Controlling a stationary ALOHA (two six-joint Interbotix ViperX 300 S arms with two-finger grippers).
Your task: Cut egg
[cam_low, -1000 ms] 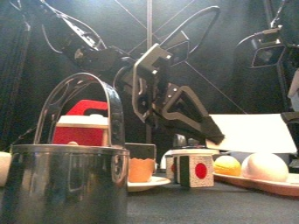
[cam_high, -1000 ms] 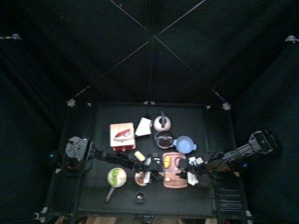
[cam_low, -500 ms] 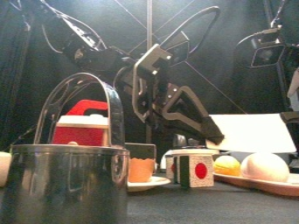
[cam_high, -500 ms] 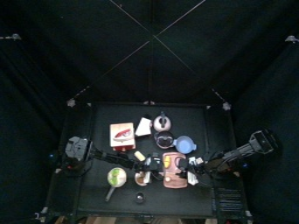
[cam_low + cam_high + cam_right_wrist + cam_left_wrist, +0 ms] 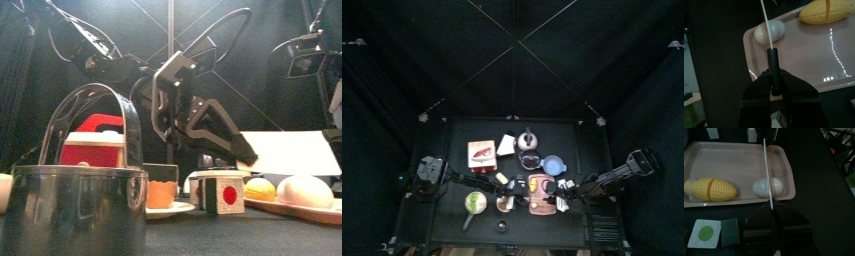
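- A white, smooth, rounded egg [image 5: 770, 186] is seen lying on a shallow pink plastic tray [image 5: 744, 150], near one long rim, with a yellow plastic corn cob [image 5: 711, 189] well apart from it on the same tray.
- The left gripper [image 5: 771, 223] is seen closed on a thin knife [image 5: 765, 168]; the blade is run straight out from the jaws, and its line is crossed by the egg just beyond the jaws.
- The right gripper [image 5: 776, 92] is likewise clamped on the black handle of the same knife, and the egg [image 5: 770, 31] is met under its blade.
- The one knife is held by both grippers over the egg; whether the blade touches it cannot be told.
- Open tray floor is left between egg and corn; the tray rim and dark table lie just beside the egg on the other side.
- A speckled block with a green disc [image 5: 712, 232] lies off the tray near the left gripper.
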